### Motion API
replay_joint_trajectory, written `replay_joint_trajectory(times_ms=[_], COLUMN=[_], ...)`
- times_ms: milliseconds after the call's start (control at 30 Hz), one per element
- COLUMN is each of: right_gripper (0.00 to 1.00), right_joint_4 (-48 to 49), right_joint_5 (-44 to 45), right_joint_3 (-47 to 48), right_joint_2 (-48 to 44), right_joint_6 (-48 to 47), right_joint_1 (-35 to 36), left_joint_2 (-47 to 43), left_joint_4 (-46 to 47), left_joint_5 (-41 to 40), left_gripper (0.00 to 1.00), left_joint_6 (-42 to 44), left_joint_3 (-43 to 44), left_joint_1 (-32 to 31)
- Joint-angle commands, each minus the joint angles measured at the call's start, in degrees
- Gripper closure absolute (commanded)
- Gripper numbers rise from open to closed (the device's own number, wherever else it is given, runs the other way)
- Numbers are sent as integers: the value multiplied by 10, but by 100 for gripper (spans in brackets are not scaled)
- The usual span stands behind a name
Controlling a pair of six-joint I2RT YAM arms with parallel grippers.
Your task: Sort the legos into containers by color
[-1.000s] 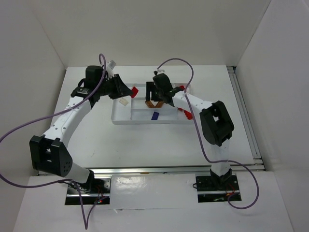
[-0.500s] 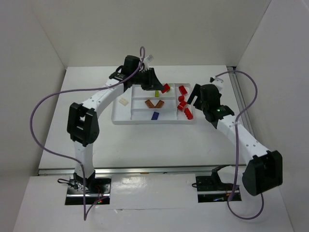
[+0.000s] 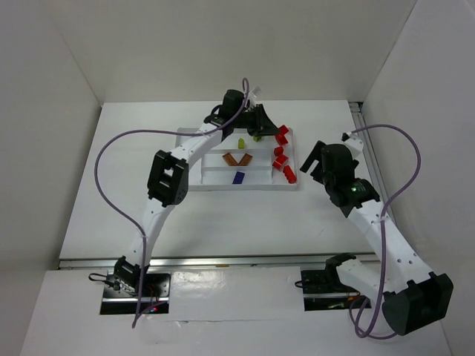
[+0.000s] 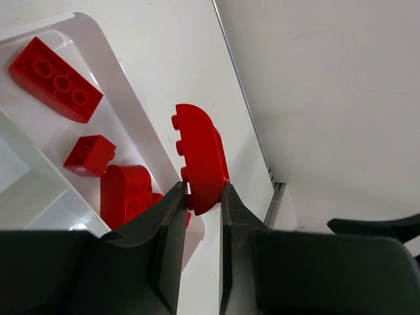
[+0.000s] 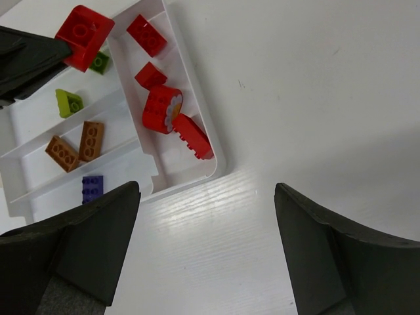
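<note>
My left gripper (image 3: 274, 130) is shut on a curved red lego (image 4: 200, 157) and holds it above the far right corner of the white tray (image 3: 252, 187). In the left wrist view the gripper (image 4: 203, 190) pinches the brick's lower end above the tray rim (image 4: 125, 98). The right compartment holds several red legos (image 5: 162, 108). Two lime green legos (image 5: 69, 102), two orange-brown ones (image 5: 92, 140) and a dark blue one (image 5: 92, 187) lie in the middle compartments. My right gripper (image 3: 315, 159) is open and empty over bare table right of the tray (image 5: 207, 190). The cream-white lego is hidden.
The left arm (image 3: 167, 178) stretches across the tray's left part. White walls enclose the table at the back and both sides. A metal rail (image 3: 378, 178) runs along the table's right edge. Purple cables loop off both arms.
My left gripper has swung right across the tray with the red lego, from the left end to the right compartment. My right gripper has pulled back off the tray to the right.
</note>
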Motion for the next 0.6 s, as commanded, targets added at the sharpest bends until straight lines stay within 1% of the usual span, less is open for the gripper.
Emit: replay_joint_trajectory(times_ms=[0,33,67,133,167,200,233,267,300,433,567], right_gripper=[10,10,10,10,10,10,10,10,10,10,10], right_joint_4=[-41,-41,-41,-47,-47,-47,-47,-52,-52,-46,-40], right_joint_5=[22,17,17,17,17,17,17,17,17,11,11], right_joint_3=[5,5,5,5,5,5,5,5,5,5,5], right_joint_2=[-20,-26,-32,-32,-32,-32,-32,-32,-32,-27,-14], right_joint_6=[14,14,14,14,14,14,14,14,14,14,14], right_joint_1=[-3,-3,-3,-3,-3,-3,-3,-3,-3,-3,-3], left_joint_2=[25,32,39,49,49,49,56,61,61,48,7], left_joint_4=[71,71,65,70,81,81,88,88,88,83,73], left_joint_5=[14,9,0,-5,-5,-5,-5,-5,1,7,7], left_gripper=[100,100,94,80,58,43,22,4,0,0,0], left_joint_6=[-45,-45,-45,-45,-52,-57,-57,-57,-57,-45,-22], left_joint_3=[20,26,44,49,49,49,49,55,63,63,34], left_joint_1=[-1,-1,-1,-6,-6,-6,-6,-6,-6,-6,-6])
